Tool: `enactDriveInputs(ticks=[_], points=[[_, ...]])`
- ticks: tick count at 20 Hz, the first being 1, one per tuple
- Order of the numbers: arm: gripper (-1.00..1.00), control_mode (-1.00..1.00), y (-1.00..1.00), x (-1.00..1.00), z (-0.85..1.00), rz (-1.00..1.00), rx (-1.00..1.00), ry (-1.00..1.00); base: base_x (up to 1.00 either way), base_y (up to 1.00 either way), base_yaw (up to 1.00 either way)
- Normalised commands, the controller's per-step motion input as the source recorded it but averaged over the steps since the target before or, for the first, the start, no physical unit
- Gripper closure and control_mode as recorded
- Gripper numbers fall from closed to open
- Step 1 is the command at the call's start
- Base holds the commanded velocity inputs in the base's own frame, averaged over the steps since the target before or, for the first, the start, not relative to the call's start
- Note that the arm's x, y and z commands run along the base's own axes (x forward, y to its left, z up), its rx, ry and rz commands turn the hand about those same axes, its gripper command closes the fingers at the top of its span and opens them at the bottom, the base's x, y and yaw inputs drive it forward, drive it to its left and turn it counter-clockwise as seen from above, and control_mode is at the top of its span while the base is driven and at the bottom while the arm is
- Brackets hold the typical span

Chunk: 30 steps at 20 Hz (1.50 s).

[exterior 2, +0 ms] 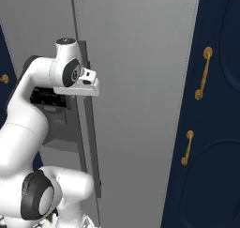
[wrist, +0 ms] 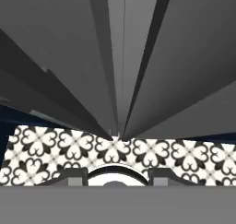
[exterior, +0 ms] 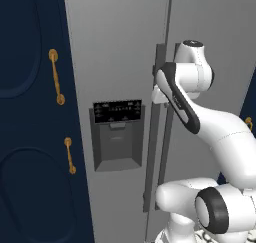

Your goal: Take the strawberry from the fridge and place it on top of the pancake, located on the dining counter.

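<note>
Fridge (exterior: 120, 62) doors closed between navy cabinets (exterior: 30, 112); open tool (wrist: 118, 177) at its handles (exterior: 155, 137).

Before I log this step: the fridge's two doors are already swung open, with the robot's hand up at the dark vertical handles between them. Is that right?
Not quite. Both doors of the fridge are closed, flush along the centre seam, as the left base view shows. The rest holds: the gripper is up at the dark vertical handles between them.

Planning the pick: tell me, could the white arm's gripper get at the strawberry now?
Probably not: both doors of the tall grey fridge are closed. The gripper sits open at the dark vertical handles.
</note>
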Motion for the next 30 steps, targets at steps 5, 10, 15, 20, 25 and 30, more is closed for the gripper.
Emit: enactDriveInputs(ticks=[5, 10, 15, 20, 25, 30], points=[[-1.0, 1.0, 0.0, 0.0, 0.0, 0.0, 0.0, 0.0, -0.49, 0.0, -0.01], [-1.0, 1.0, 0.0, 0.0, 0.0, 0.0, 0.0, 0.0, -0.55, 0.02, -0.18], [-1.0, 1.0, 0.0, 0.0, 0.0, 0.0, 0.0, 0.0, -0.11, 0.44, -0.21], [-1.0, 1.0, 0.0, 0.0, 0.0, 0.0, 0.0, 0.0, 0.0, 0.38, -0.03], [-1.0, 1.0, 0.0, 0.0, 0.0, 0.0, 0.0, 0.0, 0.0, -0.04, 0.0], [-1.0, 1.0, 0.0, 0.0, 0.0, 0.0, 0.0, 0.0, 0.0, -0.08, 0.01]])
